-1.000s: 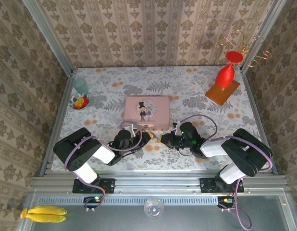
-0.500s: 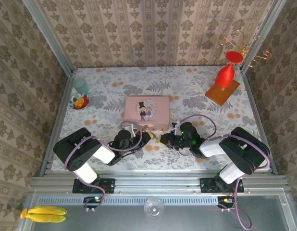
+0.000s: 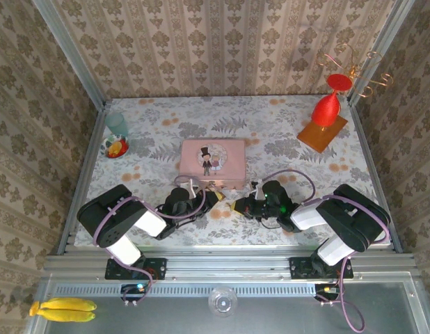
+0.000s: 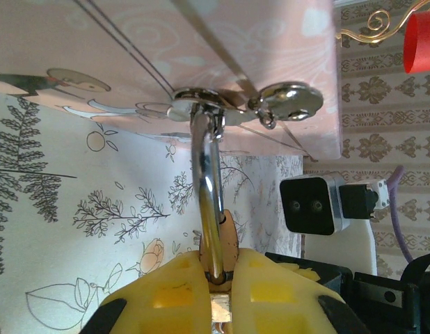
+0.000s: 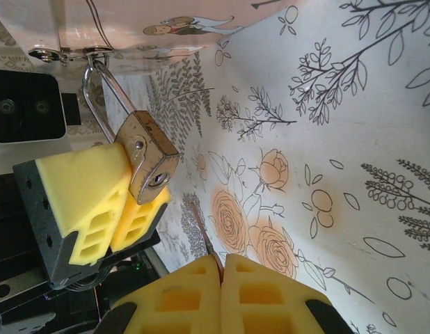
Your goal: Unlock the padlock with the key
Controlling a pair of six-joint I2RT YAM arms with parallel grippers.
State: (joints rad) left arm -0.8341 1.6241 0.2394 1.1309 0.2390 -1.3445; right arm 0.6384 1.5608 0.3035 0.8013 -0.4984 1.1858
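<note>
The small brass padlock (image 5: 149, 156) hangs by its silvery shackle (image 4: 206, 188) from the hasp (image 4: 201, 111) on the front of the pink box (image 3: 212, 158). My left gripper (image 4: 220, 268) is shut on the padlock's body, yellow fingers (image 5: 90, 202) on either side, and the keyhole (image 5: 158, 179) faces the right arm. My right gripper (image 5: 222, 259) is shut on the key (image 5: 206, 240); only its thin blade sticks out from between the pads. The blade tip is a short way below the keyhole, not touching it. From the top view both grippers (image 3: 215, 196) (image 3: 236, 206) meet just in front of the box.
A red goblet (image 3: 326, 108) on an orange board stands at the back right. A pale cup (image 3: 116, 124) and a small fruit dish (image 3: 117, 147) sit at the left edge. Metal frame rails and patterned walls enclose the table. Bananas (image 3: 62, 309) lie off the table at the near left.
My right gripper has drawn slightly back toward the near right with the key, away from the padlock. The left gripper has held still on the padlock.
</note>
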